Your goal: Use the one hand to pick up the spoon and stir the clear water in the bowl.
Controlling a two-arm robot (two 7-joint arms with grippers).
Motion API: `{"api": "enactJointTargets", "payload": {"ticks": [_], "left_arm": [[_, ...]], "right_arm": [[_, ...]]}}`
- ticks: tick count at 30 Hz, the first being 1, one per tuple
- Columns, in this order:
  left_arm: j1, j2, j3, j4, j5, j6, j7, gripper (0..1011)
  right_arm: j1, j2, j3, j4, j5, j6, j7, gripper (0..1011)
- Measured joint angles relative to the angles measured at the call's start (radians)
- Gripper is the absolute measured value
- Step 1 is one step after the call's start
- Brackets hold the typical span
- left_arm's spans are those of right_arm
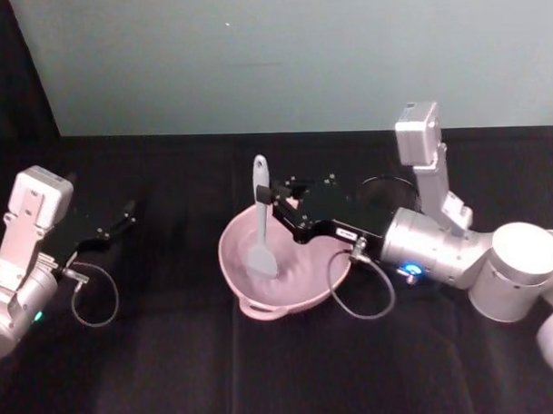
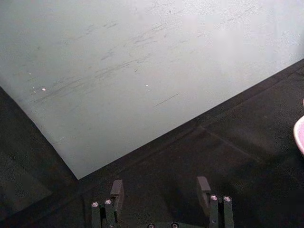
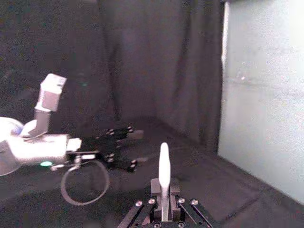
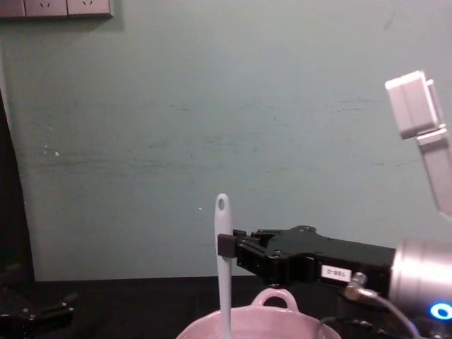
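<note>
Standing close to upright, the spoon (image 1: 261,221) has its flat pale head down inside the bowl (image 1: 302,292), on the left half of the bowl's floor, while its handle rises straight above the rim with the oval hole at the very top. The chest view confirms that the long axis is near vertical, with the lower stem passing in front of the bowl's far wall and out of the picture's bottom edge. The right gripper (image 1: 269,196) reaches in level from the bowl's right, crossing over the far part of the rim, and its jaws are clamped on the handle a little below the hole. The grip therefore sits high above the bowl while the head works low inside it. I judge that stirring calls for a small circling of the wrist that keeps the head down and off the pink walls. The water itself cannot be made out. The left gripper (image 1: 122,215) rests well to the bowl's left, fingers spread around nothing.
</note>
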Motion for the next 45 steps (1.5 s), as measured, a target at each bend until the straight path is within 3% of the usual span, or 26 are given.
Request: {"api": "enactJointTargets", "payload": {"ticks": [6,10,14,21,25,29,33,37,42,45], "left_arm": [[0.0,0.0,0.0,0.0,0.0,0.0,0.0,1011],[0.0,0.0,0.0,0.0,0.0,0.0,0.0,1011],[0.0,0.0,0.0,0.0,0.0,0.0,0.0,1011],[0.0,0.0,0.0,0.0,0.0,0.0,0.0,1011],[0.0,0.0,0.0,0.0,0.0,0.0,0.0,1011],[0.0,0.0,0.0,0.0,0.0,0.0,0.0,1011],[0.0,0.0,0.0,0.0,0.0,0.0,0.0,1011],[0.0,0.0,0.0,0.0,0.0,0.0,0.0,1011],[0.0,0.0,0.0,0.0,0.0,0.0,0.0,1011],[0.0,0.0,0.0,0.0,0.0,0.0,0.0,1011]], "right_arm": [[0.014,-0.056,0.023,0.074,-0.078,-0.099,-0.09,108],[0.011,-0.056,0.039,0.078,-0.125,-0.123,-0.146,109],[-0.004,-0.034,0.055,0.053,-0.15,-0.12,-0.17,109],[-0.074,0.037,0.094,-0.061,-0.137,-0.067,-0.159,109],[-0.134,0.08,0.12,-0.151,-0.088,-0.01,-0.126,109],[-0.179,0.091,0.133,-0.208,-0.046,0.028,-0.098,109],[-0.196,0.08,0.132,-0.227,-0.023,0.04,-0.079,109],[-0.191,0.038,0.112,-0.213,-0.011,0.031,-0.063,109],[-0.159,-0.021,0.094,-0.149,-0.03,-0.019,-0.06,109],[-0.121,-0.068,0.089,-0.071,-0.061,-0.065,-0.07,109]]}}
